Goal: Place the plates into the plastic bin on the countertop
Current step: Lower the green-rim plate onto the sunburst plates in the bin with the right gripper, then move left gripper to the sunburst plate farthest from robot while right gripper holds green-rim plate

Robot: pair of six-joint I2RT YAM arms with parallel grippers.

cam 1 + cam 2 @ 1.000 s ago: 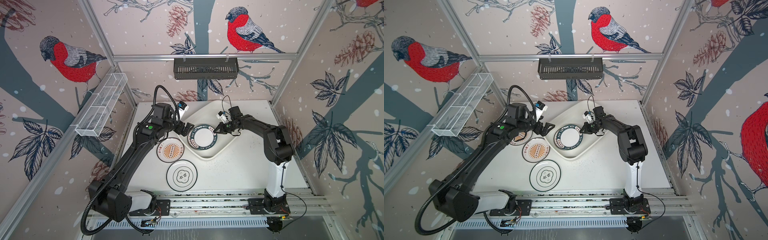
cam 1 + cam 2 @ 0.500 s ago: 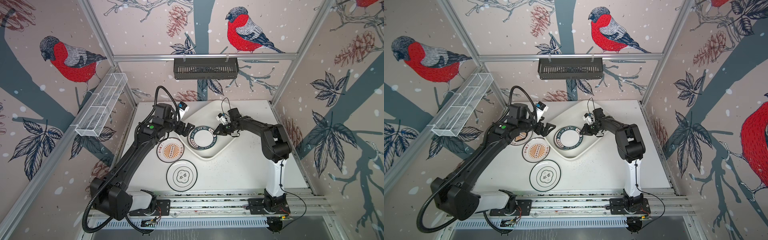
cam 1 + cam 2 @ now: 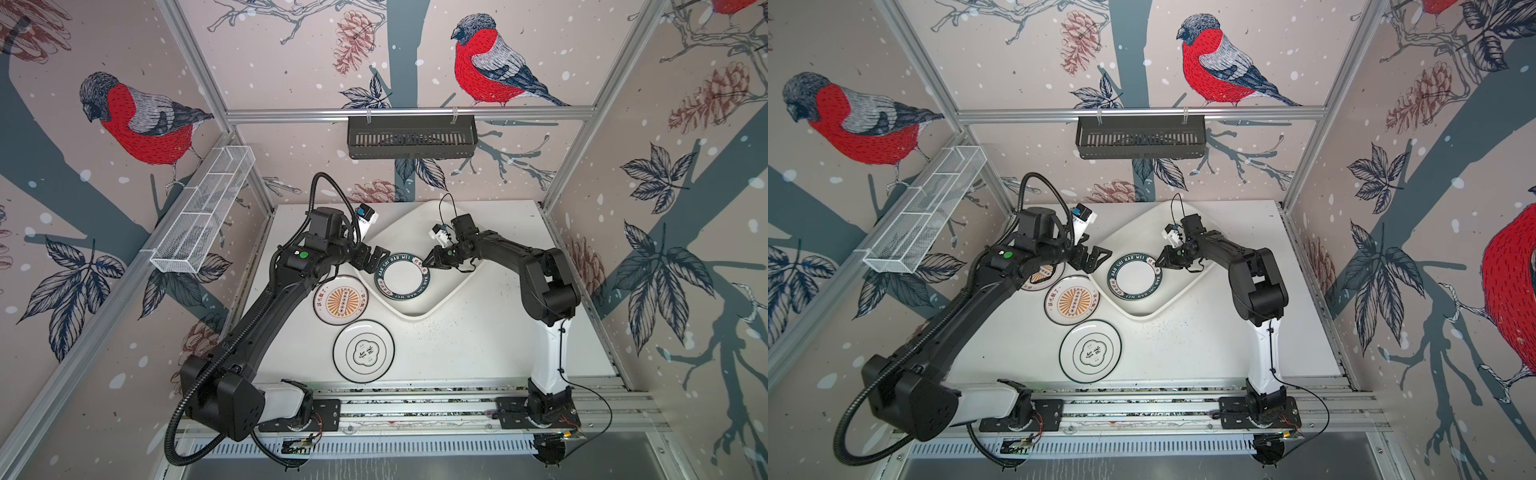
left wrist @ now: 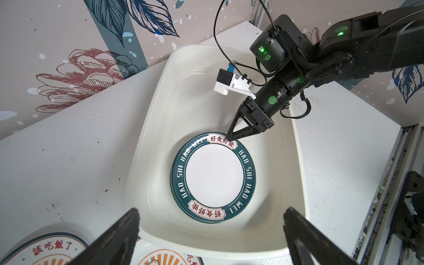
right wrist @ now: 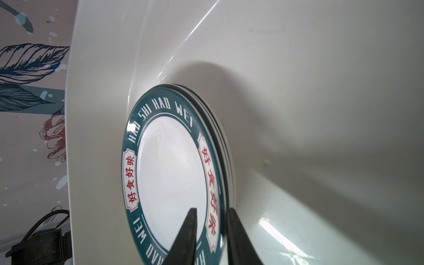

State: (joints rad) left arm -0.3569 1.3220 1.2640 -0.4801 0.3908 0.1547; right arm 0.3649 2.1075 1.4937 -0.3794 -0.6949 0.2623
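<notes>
The large shallow white plastic bin (image 3: 409,226) sits cornerwise at the back of the speckled white countertop (image 3: 457,353). It holds a small stack of round white plates, topped by one with a dark green lettered rim (image 3: 402,276). The right gripper (image 3: 428,262) reaches down to that top plate's far rim. In the right wrist view its jaws stand slightly parted astride the rim; whether they press it I cannot tell. The left gripper (image 3: 372,261) hovers over the bin's left edge, spread wide and empty. On the countertop beside the bin lie an orange sunburst plate (image 3: 341,300) and a thin black-rimmed emblem plate (image 3: 364,351). A second sunburst plate (image 3: 1042,276) lies partly under the left arm.
</notes>
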